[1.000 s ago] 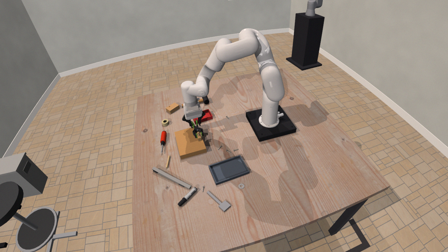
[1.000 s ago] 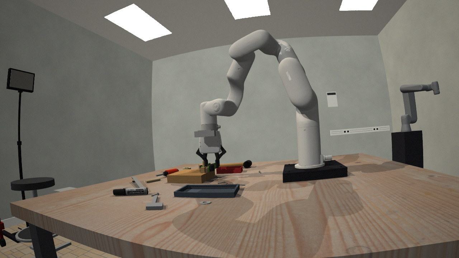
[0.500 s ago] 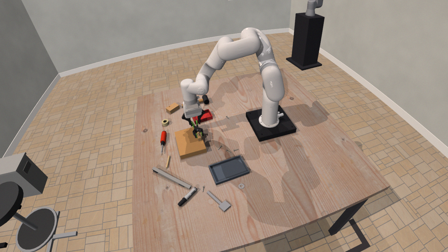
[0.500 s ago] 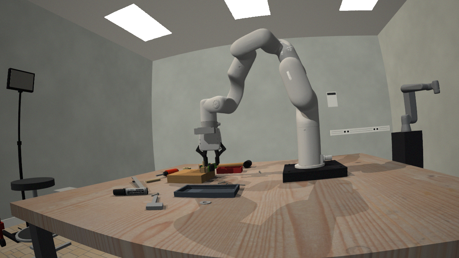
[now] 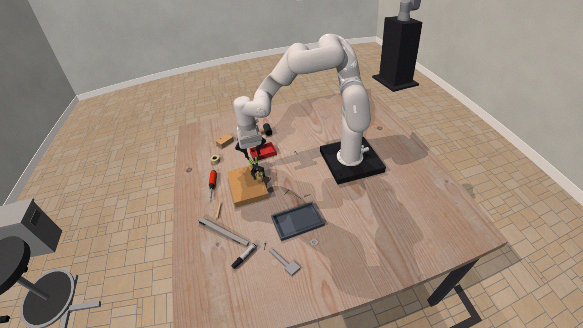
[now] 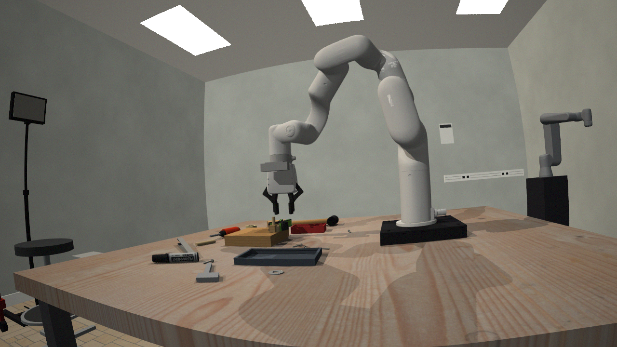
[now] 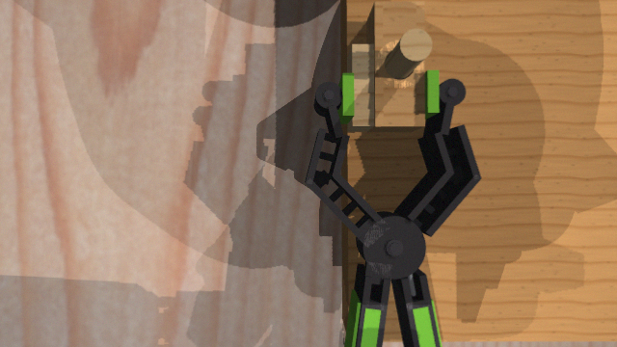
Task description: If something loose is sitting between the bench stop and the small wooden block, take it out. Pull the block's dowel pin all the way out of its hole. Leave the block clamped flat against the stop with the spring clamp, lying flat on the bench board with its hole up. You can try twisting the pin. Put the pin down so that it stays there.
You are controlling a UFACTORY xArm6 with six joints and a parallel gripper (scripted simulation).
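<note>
The small wooden block [image 7: 395,98] lies on the bench board [image 5: 248,185] near its edge, with the dowel pin [image 7: 410,53] standing in its hole. The black spring clamp [image 7: 390,193] with green pads pinches the block together with a thin pale strip on the block's left side. I cannot tell whether that strip is the stop or a loose piece. My gripper [image 6: 283,210] hangs a short way above the pin [image 6: 274,220], fingers partly apart and empty. Its fingers do not show in the wrist view.
A red tray [image 5: 263,151] sits just behind the board, and a grey tray [image 5: 298,220] in front of it. A screwdriver [image 5: 212,179], tape roll [image 5: 215,159], spare dowel [image 5: 218,210], ruler [image 5: 222,231] and marker [image 5: 243,255] lie to the left. The arm's base [image 5: 352,163] is at the right.
</note>
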